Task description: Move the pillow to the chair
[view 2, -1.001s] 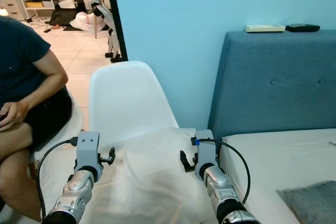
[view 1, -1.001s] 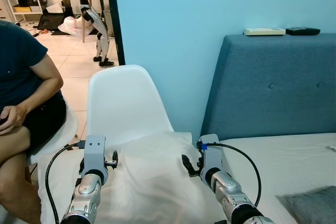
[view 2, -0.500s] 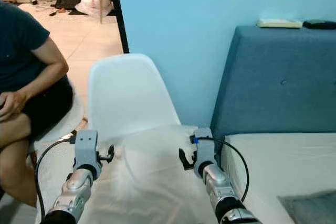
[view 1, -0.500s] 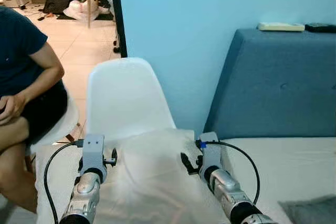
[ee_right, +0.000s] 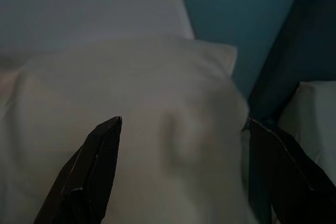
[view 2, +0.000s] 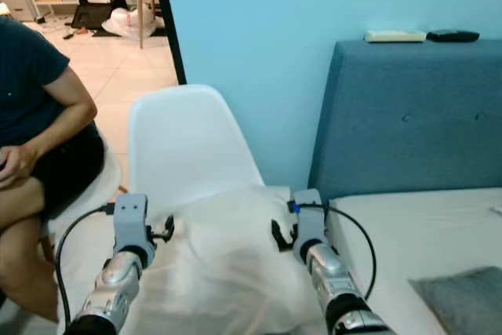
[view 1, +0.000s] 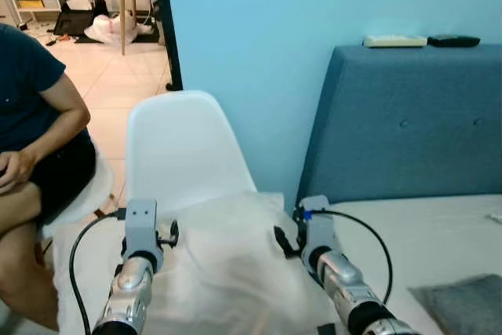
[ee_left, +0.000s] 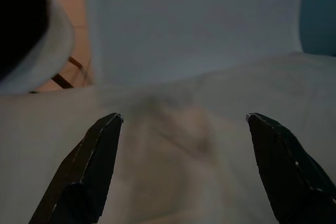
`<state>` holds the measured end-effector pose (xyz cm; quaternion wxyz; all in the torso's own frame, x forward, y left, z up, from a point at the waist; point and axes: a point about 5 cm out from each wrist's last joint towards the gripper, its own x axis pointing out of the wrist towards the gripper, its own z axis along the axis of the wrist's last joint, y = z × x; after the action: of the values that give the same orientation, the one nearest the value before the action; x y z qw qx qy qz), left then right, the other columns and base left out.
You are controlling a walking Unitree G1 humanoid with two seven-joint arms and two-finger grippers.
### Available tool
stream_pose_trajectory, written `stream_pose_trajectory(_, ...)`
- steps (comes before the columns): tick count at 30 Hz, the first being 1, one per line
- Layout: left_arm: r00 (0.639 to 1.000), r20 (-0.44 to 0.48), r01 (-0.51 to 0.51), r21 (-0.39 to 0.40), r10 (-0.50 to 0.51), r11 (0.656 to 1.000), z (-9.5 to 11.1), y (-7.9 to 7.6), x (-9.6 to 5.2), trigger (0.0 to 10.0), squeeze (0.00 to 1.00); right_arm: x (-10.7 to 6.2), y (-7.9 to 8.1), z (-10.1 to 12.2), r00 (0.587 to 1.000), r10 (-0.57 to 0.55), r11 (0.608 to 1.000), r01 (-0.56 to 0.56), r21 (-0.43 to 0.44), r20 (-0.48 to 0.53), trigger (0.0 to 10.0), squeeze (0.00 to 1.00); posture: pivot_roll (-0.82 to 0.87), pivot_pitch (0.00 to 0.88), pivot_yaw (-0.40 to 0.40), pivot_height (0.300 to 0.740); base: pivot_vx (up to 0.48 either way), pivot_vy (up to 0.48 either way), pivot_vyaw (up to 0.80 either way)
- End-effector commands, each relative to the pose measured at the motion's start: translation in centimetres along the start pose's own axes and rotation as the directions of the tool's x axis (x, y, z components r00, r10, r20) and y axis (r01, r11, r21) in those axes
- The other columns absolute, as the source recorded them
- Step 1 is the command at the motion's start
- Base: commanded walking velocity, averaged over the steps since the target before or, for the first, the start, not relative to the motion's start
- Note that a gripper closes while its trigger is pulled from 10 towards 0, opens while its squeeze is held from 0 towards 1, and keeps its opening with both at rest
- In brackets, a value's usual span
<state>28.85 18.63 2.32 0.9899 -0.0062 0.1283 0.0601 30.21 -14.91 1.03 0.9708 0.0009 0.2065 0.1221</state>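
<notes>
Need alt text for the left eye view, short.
A white pillow lies on a white chair, with the left end effector and right end effector at its two sides. A seated person is on the left, a blue headboard and bed on the right.

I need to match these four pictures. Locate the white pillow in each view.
Left eye: pillow bottom centre, between both claws.
Right eye: pillow bottom centre.
Left wrist: pillow across the lower half.
Right wrist: pillow centre.
Shared landmark: white chair behind the pillow.
</notes>
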Motion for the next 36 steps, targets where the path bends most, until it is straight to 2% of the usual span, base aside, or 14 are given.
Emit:
stream_pose_trajectory(1,1.000,0.007,-0.012,0.007,0.012,1.000,-0.1,0.6,-0.2,10.0,0.00,0.1,0.8,-0.1,1.000,0.024,1.000,-0.024,-0.002,-0.003,10.0,0.00,0.00,0.037,-0.035,0.740,0.000,0.000,0.00)
stream_pose_trajectory(11,0.999,0.030,0.039,0.065,-0.041,0.997,0.3,-0.1,-0.1,10.0,0.00,0.0,0.8,-0.4,1.000,0.018,1.000,-0.018,0.004,-0.007,10.0,0.00,0.00,0.034,-0.026,0.740,0.000,0.000,0.00)
stream_pose_trajectory(21,0.999,0.021,0.042,0.071,-0.043,0.997,0.1,-0.2,-0.2,10.0,0.00,0.0,0.8,-0.5,1.000,0.016,1.000,-0.016,0.006,-0.007,10.0,0.00,0.00,0.027,-0.025,0.740,0.000,0.000,0.00)
stream_pose_trajectory(28,0.999,-0.039,0.019,0.069,-0.017,0.997,-0.8,0.2,-0.1,10.0,0.00,-0.1,0.9,-0.8,1.000,0.020,1.000,-0.021,-0.004,-0.024,10.0,0.00,0.00,0.016,-0.033,0.740,0.000,0.000,0.00)
stream_pose_trajectory(32,0.997,-0.038,0.073,0.078,-0.070,0.994,-0.6,-0.5,0.0,10.0,0.00,-0.2,0.9,-1.1,0.999,0.021,1.000,-0.021,-0.013,-0.033,10.0,0.00,0.01,0.012,-0.032,0.740,0.000,0.000,0.00)
stream_pose_trajectory(35,0.989,-0.126,0.088,0.120,-0.073,0.989,-2.2,-0.2,-0.5,10.0,0.00,-0.3,0.8,-1.6,0.998,0.007,0.998,-0.011,-0.057,-0.059,10.0,0.00,0.01,0.012,-0.032,0.740,0.000,0.000,0.00)
stream_pose_trajectory(36,0.989,-0.126,0.088,0.120,-0.073,0.989,-2.2,-0.2,-0.5,10.0,0.00,-0.3,0.8,-1.6,0.998,0.007,0.998,-0.011,-0.057,-0.059,10.0,0.00,0.01,0.012,-0.032,0.740,0.000,0.000,0.00)
